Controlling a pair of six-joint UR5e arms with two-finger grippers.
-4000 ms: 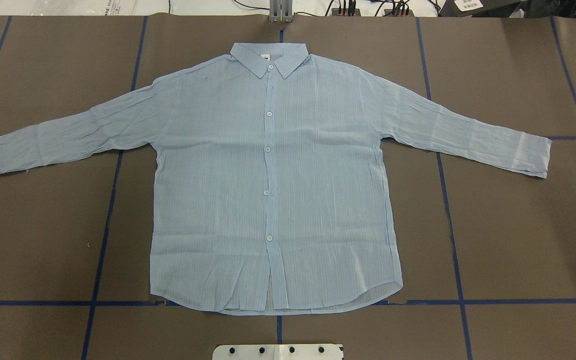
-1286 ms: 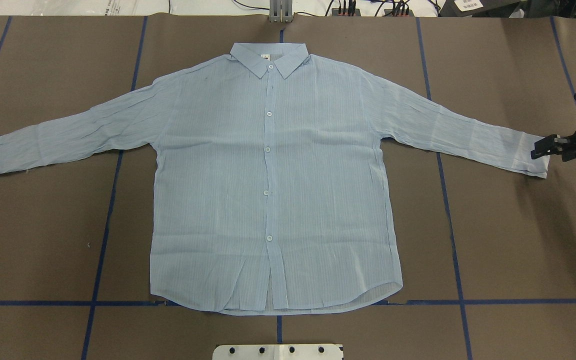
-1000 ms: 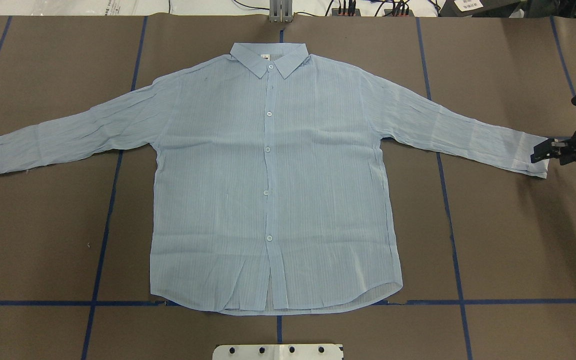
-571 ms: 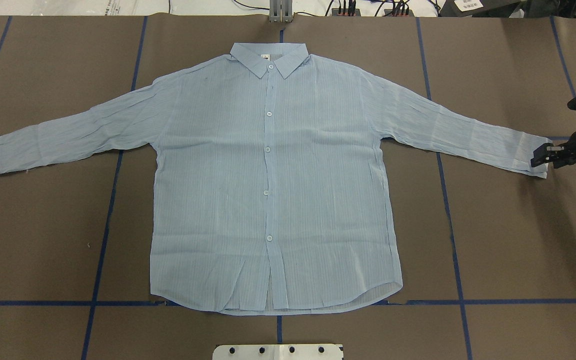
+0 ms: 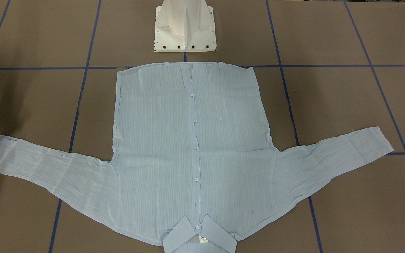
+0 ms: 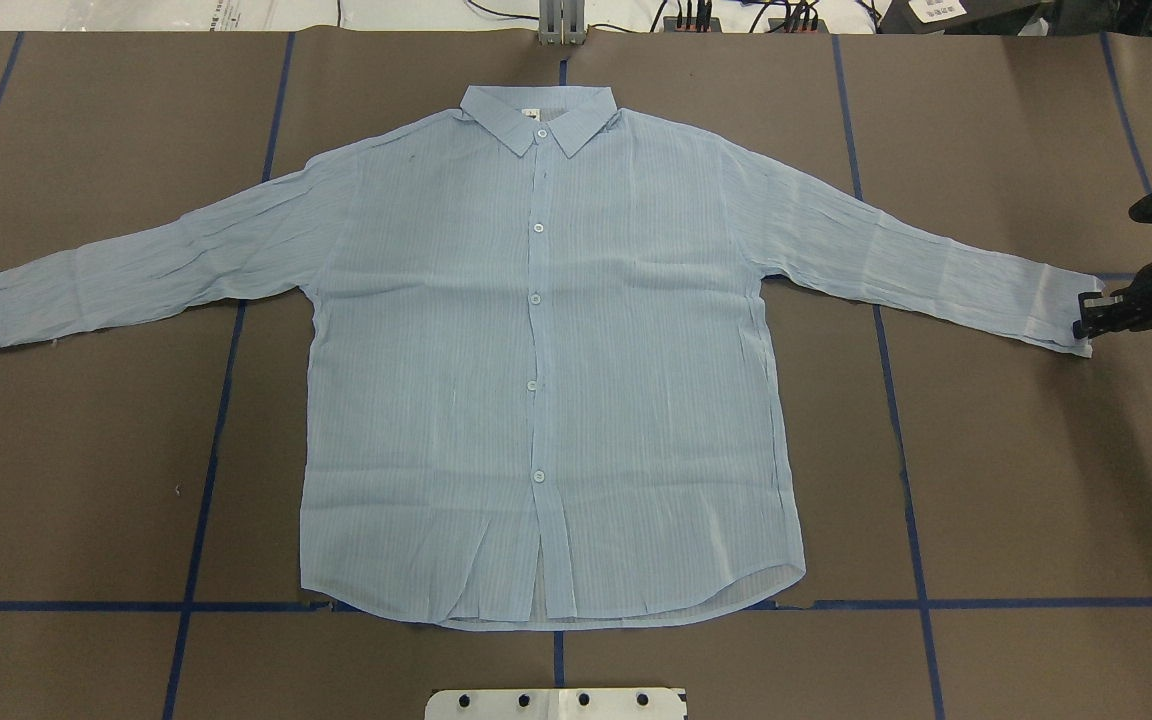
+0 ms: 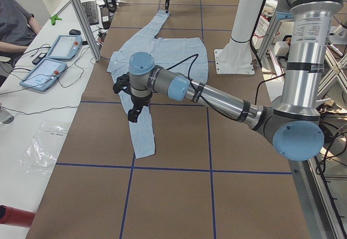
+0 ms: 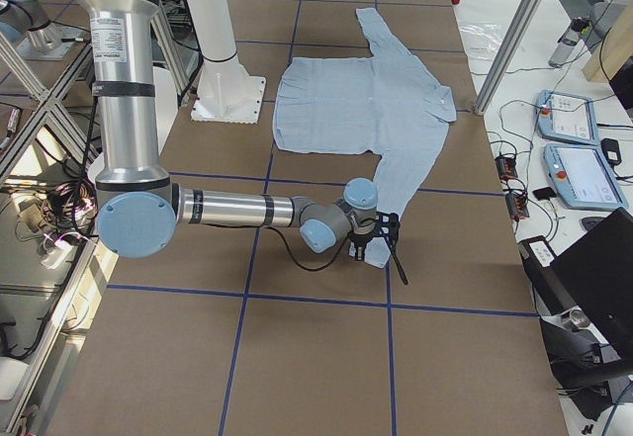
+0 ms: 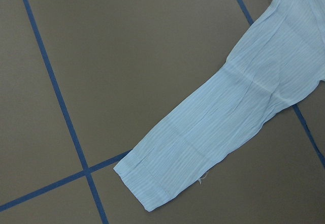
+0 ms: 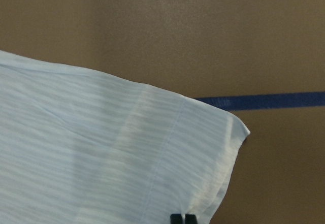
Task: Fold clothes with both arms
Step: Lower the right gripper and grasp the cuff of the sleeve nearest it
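**Shirt and two arms, seen at one moment.** One light-blue striped shirt (image 6: 546, 380) lies flat, face up and buttoned on the brown table (image 6: 1016, 470). Its hem is nearest the white pedestal base (image 5: 185, 28), and its one collar (image 6: 539, 115) is at the end farthest from the base. Five white buttons (image 6: 536, 297) show down the front. One small white neck label (image 5: 203, 240) shows inside the collar. Two sleeves spread outward, one to each side of the base.

Two arms are present. The right gripper (image 6: 1086, 318), well out to the base's right, meets the corner of the right sleeve's cuff (image 10: 203, 148). Its two fingertips (image 10: 176, 218) stand drawn almost together, closed on the cuff's edge. The cuff lies flat on the table.

The left gripper (image 7: 132, 117), out to the base's left, hangs above the left sleeve (image 9: 228, 112), clear of the cloth. Its fingers stand wide.

Dark blue tape lines (image 6: 901, 450) rule the table into squares. One seated person (image 7: 13, 22) and two handheld screens (image 7: 64, 46) are at a bench on the side of the table farthest from the base.
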